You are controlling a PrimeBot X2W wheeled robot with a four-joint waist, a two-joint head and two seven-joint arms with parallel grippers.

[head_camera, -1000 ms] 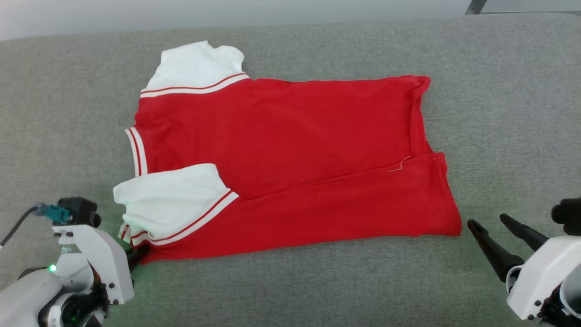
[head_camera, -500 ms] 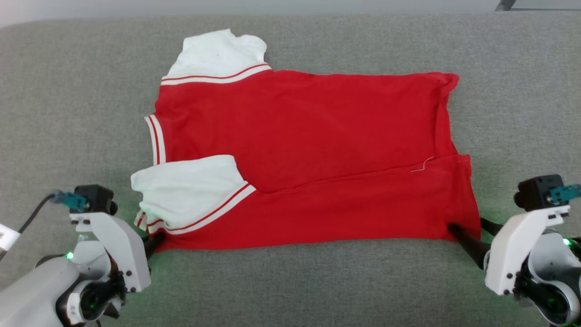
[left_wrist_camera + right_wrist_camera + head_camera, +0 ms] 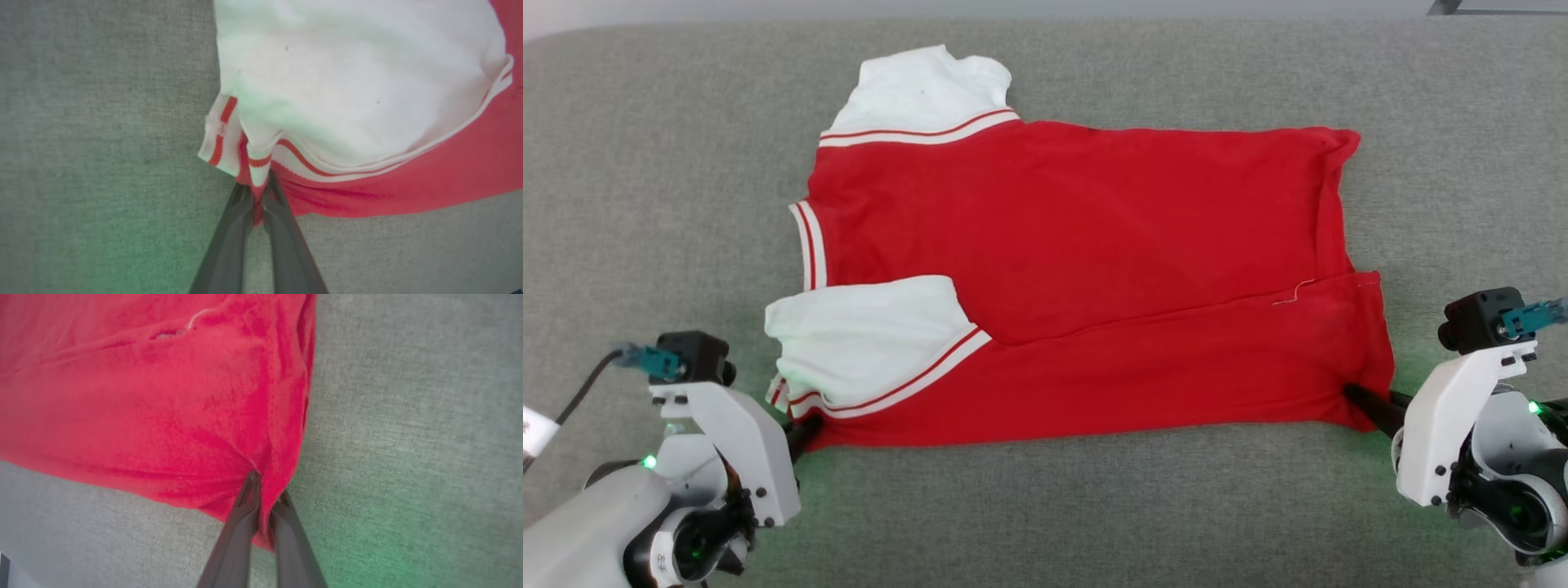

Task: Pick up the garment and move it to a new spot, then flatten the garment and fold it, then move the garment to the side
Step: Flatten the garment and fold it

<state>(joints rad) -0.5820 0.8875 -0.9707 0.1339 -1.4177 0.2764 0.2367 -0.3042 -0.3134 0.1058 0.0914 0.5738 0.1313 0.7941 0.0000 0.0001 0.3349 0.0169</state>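
Observation:
The garment [image 3: 1086, 269], a red T-shirt with white sleeves and red-white stripe trim, lies spread sideways on the grey surface, its near long side folded over toward the middle. No lettering shows. My left gripper [image 3: 805, 426] is shut on the near left corner by the folded white sleeve [image 3: 866, 343]; in the left wrist view its fingers [image 3: 282, 216] pinch the striped cuff of the garment [image 3: 367, 102]. My right gripper [image 3: 1368, 406] is shut on the near right hem corner; the right wrist view shows red cloth of the garment [image 3: 163, 416] clamped between its fingers [image 3: 243, 514].
The grey fabric-covered surface [image 3: 645, 204] stretches around the shirt on all sides. A pale wall or floor band runs along the far edge [image 3: 768, 12]. A dark frame piece [image 3: 1445, 6] shows at the top right corner.
My right gripper came in from the lower right, reached the near right hem corner and shut on it. The camera shifted, so the whole scene slid right. The left gripper kept its hold.

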